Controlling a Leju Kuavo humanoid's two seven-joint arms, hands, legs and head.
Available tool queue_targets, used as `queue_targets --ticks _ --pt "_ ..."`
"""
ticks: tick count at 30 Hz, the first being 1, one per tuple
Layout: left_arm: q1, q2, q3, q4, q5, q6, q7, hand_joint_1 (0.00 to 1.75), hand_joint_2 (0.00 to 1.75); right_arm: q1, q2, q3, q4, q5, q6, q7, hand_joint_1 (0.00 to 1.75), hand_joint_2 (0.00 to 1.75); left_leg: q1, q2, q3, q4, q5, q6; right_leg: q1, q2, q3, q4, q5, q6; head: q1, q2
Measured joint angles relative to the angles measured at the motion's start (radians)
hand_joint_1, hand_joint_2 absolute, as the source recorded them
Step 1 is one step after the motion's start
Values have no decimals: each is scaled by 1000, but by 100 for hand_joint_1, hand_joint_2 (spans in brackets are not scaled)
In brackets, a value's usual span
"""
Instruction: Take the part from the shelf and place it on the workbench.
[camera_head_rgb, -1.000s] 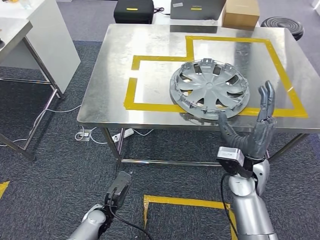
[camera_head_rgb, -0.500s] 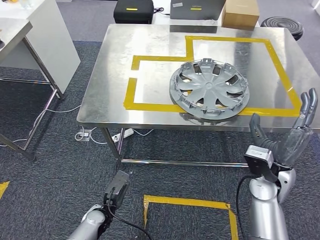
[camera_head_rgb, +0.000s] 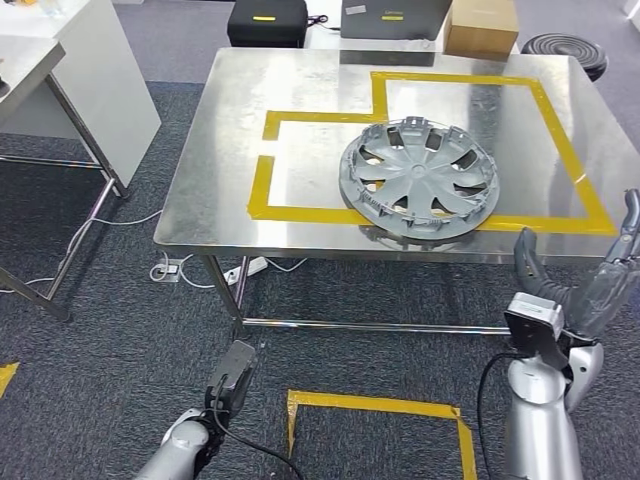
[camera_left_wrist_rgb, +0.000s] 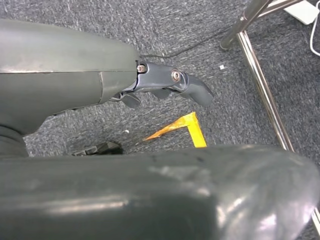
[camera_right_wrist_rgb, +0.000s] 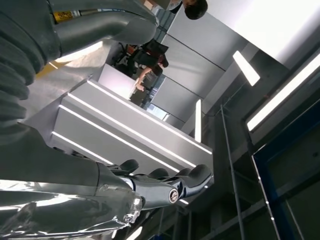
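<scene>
Right robot hand (camera_head_rgb: 596, 290) spread beside workbench (camera_head_rgb: 226, 190) edge.

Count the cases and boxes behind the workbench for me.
3, along the workbench's far edge: a black case at the left, a grey case in the middle, a cardboard box at the right. More may sit hidden behind them.

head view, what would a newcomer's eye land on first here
The grey wheel cover lying flat on the steel workbench, overlapping the yellow tape outline at its near edge. Next, the right hand, fingers spread and holding nothing, raised off the bench's near right corner. The left hand hangs low over the carpet.
</scene>
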Motion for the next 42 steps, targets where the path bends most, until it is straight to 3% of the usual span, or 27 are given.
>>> queue_targets --ticks 3,5,7,9,22,42 --pt "0 4 0 0 5 1 -4 0 0 1 -5 17 11 -143 48 37 0 175 0 0 0 0 0 0 0 0 0 0 0 0 0 0" --pt "1 7 1 0 11 2 -8 0 0 3 -19 53 20 -301 153 88 0 175 0 0 0 0 0 0 0 0 0 0 0 0 0 0" --pt "1 11 2 0 17 3 -11 0 0 9 -33 89 27 -462 289 128 0 87 0 0 0 0 0 0 0 0 -1 0 0 0 0 0" --pt "2 13 2 0 19 2 -12 0 0 16 -41 112 34 -550 363 138 0 0 0 0 -1 0 0 0 0 0 -1 0 0 0 0 0" --pt "8 27 2 0 14 8 -8 0 0 64 -61 142 53 -570 331 87 0 0 0 0 -1 0 0 0 0 -1 -1 0 0 0 0 0" --pt "14 33 2 0 18 8 -6 0 0 117 -82 82 -25 -581 282 59 0 0 0 0 -1 0 0 0 0 -1 -1 0 0 0 0 0"
